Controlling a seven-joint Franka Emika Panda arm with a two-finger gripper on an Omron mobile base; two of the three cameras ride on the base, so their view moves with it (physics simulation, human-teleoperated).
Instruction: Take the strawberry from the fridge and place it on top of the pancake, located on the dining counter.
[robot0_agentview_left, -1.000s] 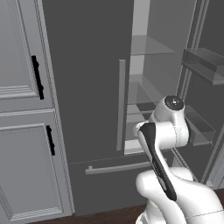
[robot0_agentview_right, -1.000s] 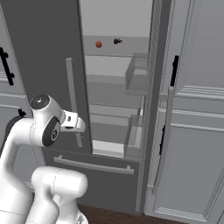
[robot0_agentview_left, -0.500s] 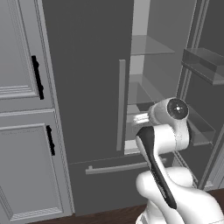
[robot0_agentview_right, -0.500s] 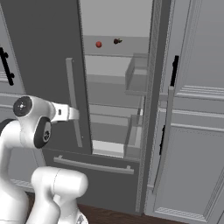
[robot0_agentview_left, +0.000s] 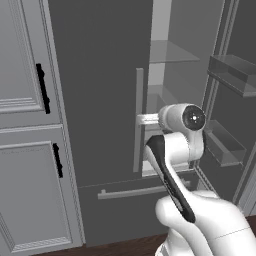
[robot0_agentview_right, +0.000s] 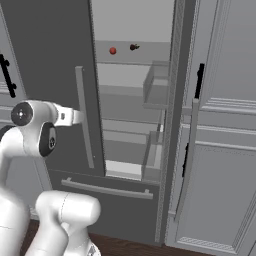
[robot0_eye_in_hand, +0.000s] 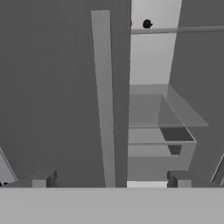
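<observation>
Strawberry on upper fridge shelf — fingers wide open, empty, well below.

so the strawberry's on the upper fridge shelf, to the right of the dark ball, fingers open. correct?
Wrong side. In the right base view the strawberry sits left of the dark ball on the upper shelf of the fridge. The fingers are open, as you said.

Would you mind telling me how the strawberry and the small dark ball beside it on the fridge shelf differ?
The strawberry is red; the dark ball is almost black. The strawberry sits nearer the closed left fridge door, the dark ball nearer the open right side. The dark ball shows a tiny stub; the strawberry looks plain. Both are tiny, roundish and rest on the same shelf.
</observation>
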